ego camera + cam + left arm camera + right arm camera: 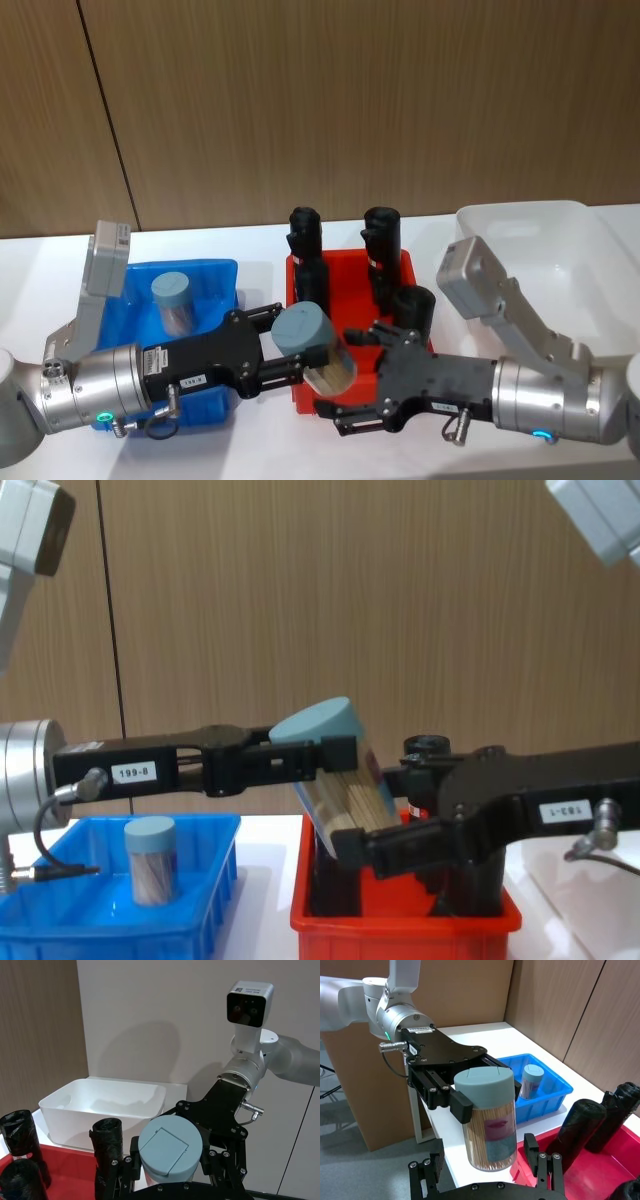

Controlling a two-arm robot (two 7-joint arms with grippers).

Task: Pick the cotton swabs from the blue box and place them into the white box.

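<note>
Roughly midway: the left hand [290,346] grips one jar of cotton swabs [306,331] near its lid, tilted above the red bin [400,268]. The right hand [350,378] is spread wide around the jar's base, not yet closed. A second jar [172,300] waits in the blue box [215,268], and the white box [540,215] looks empty.

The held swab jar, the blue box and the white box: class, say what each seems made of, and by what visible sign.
The held swab jar, in the left pincer: likely clear glossy plastic, sticks visible through it; matte blue-grey lid. The blue box: opaque moulded plastic, ribbed sides. The white box: white plastic, perhaps translucent, smooth walls.
</note>
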